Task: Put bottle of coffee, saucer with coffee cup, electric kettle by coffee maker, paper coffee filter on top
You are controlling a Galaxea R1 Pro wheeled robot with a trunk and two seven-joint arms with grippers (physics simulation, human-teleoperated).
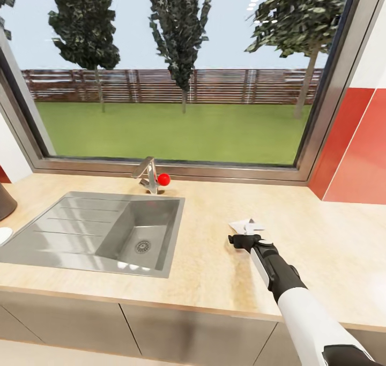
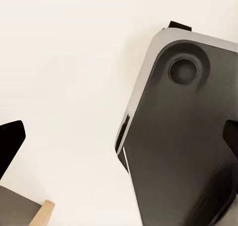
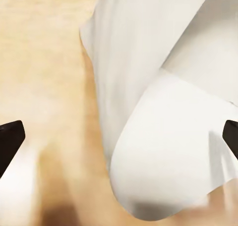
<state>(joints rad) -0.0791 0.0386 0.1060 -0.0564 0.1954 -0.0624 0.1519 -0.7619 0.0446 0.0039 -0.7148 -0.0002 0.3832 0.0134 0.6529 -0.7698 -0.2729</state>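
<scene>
With jaws spread wide over the paper filter [image 1: 247, 226] lying on the counter [image 1: 332, 237] right of the sink [image 1: 80, 232]: lower the right gripper [image 1: 247, 232], close on a raised fold, lift gently. Left gripper [image 2: 119, 137]: apart too, holding nothing.

Right arm stretched forward, gripper low and open.
The right gripper [image 1: 247, 232] sits at the end of the extended arm, its dark fingertips [image 3: 11, 139] spread wide apart; the left gripper's fingertips [image 2: 10, 141] are likewise parted.

Bright even daylight through window [image 1: 171, 71]; soft shadows; right wrist view blurred close-up.
</scene>
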